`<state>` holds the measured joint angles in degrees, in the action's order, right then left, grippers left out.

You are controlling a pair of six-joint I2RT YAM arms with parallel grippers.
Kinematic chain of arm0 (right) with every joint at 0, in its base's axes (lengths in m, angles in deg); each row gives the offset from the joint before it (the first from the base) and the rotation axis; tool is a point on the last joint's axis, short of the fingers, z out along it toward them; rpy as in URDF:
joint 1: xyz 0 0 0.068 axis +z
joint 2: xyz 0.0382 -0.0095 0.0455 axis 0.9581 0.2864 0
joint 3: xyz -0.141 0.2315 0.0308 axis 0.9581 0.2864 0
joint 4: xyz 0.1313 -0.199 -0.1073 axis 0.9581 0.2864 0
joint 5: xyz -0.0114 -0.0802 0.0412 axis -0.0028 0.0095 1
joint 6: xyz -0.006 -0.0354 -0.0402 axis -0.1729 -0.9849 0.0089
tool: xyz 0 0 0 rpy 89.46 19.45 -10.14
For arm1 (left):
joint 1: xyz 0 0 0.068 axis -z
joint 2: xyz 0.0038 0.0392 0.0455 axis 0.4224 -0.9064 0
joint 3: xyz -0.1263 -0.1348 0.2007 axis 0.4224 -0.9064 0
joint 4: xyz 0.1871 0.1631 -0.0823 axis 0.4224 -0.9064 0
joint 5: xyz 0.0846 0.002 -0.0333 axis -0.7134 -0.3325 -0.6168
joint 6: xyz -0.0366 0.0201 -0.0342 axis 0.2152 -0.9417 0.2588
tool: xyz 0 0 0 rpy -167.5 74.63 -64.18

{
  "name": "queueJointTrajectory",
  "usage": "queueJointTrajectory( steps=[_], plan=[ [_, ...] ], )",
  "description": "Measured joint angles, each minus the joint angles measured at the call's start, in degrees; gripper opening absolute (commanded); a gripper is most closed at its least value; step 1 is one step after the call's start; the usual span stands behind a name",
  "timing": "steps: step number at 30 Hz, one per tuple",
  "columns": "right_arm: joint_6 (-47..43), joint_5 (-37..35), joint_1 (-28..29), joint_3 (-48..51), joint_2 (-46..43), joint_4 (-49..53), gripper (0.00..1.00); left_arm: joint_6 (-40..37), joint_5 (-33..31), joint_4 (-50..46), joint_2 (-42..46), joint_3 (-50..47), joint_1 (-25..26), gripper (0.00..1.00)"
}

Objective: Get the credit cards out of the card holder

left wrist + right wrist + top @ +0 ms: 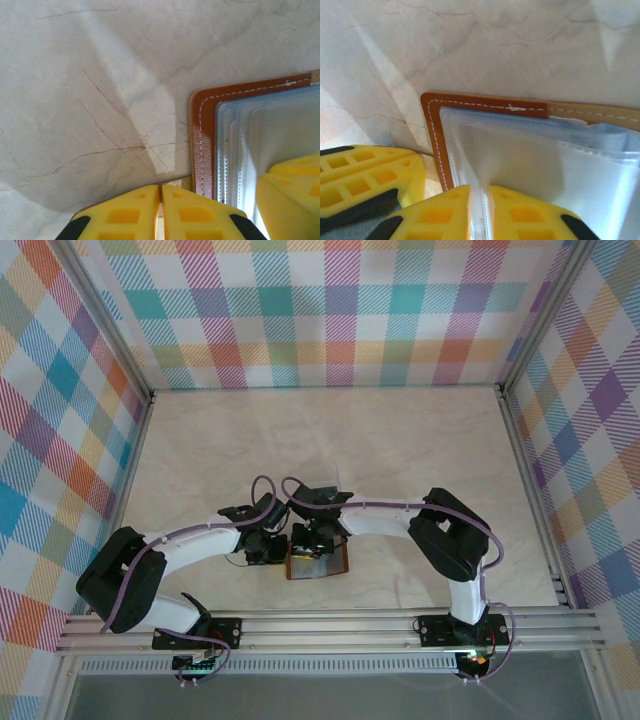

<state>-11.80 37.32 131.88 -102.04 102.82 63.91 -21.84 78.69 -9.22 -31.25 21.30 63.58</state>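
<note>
Near the desk's [400, 440] front edge, card holder [320, 566] lies open. Right gripper [479, 212] jaws are opening at its clear pocket [520, 165], probably fishing for the credit cards. Left gripper [160, 210] jaws are nearly shut alongside, likely steadying it.

The card holder [436, 130] is stitched brown leather with glossy clear-plastic pockets; the bench [75, 75] looks smooth and marble-veined.

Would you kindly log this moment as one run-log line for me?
card holder: open, flat on table | left gripper: nearly shut at its edge | right gripper: opening at clear pocket
</note>
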Motion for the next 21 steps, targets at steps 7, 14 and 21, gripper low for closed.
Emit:
queueJointTrajectory(
  steps=[7, 14, 21],
  plan=[
    [-0.2, -3.4, 0.2, -0.5, -1.3, 4.9, 0.31, 0.0, 0.0, 0.0, 0.0, 0.0, 0.0, 0.13],
    [-0.7, -6.7, 0.2, -2.5, -1.3, 10.9, 0.41, 0.0, 0.0, 0.0, -0.1, 0.0, 0.0, 0.13],
    [-0.9, -9.7, 0.2, -3.3, -1.3, 15.2, 0.49, 0.0, 0.0, 0.0, -0.1, 0.0, 0.0, 0.13]
  ],
)
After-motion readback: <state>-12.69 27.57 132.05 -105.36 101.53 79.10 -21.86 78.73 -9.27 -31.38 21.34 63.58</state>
